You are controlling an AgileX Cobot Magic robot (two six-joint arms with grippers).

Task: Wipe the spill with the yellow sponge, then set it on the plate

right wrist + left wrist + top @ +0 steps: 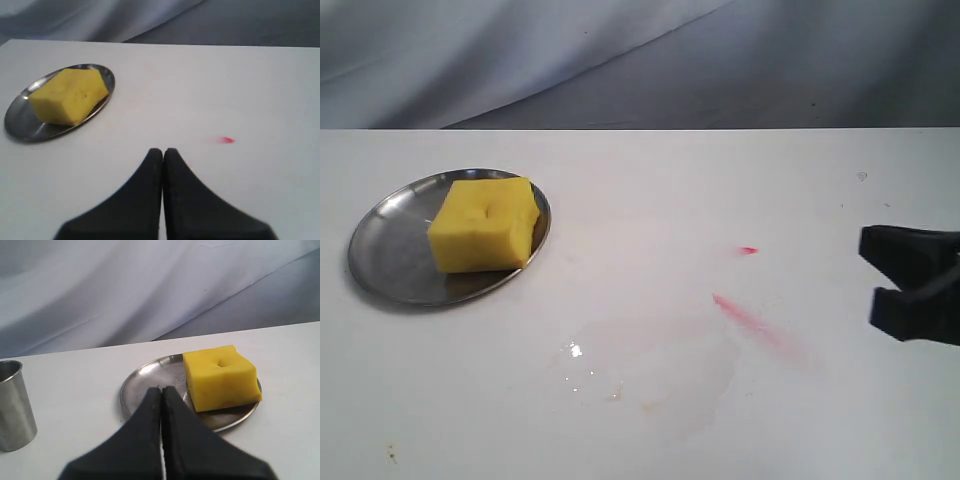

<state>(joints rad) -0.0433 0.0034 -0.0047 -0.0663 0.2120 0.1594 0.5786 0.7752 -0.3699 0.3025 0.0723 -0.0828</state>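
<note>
The yellow sponge [485, 223] lies on the silver plate [382, 255] at the left of the table, leaning toward the plate's right rim. No tan blotch shows; a faint wet film [650, 370] with a slight tan trace remains at front centre. My left gripper [161, 388] is shut and empty, held well above the table with the plate [145, 380] and sponge [220, 376] ahead of its tips; it is out of the exterior view. My right gripper [163, 150] is shut and empty, far from the sponge [69, 96] and plate [22, 122], and shows at the right edge [885, 272].
Thin pink-red streaks [750, 318] and a red dot [748, 250] mark the table right of centre; the dot [227, 140] also shows ahead of the right gripper. A metal cup [12, 405] stands near the plate. Grey cloth hangs behind the table.
</note>
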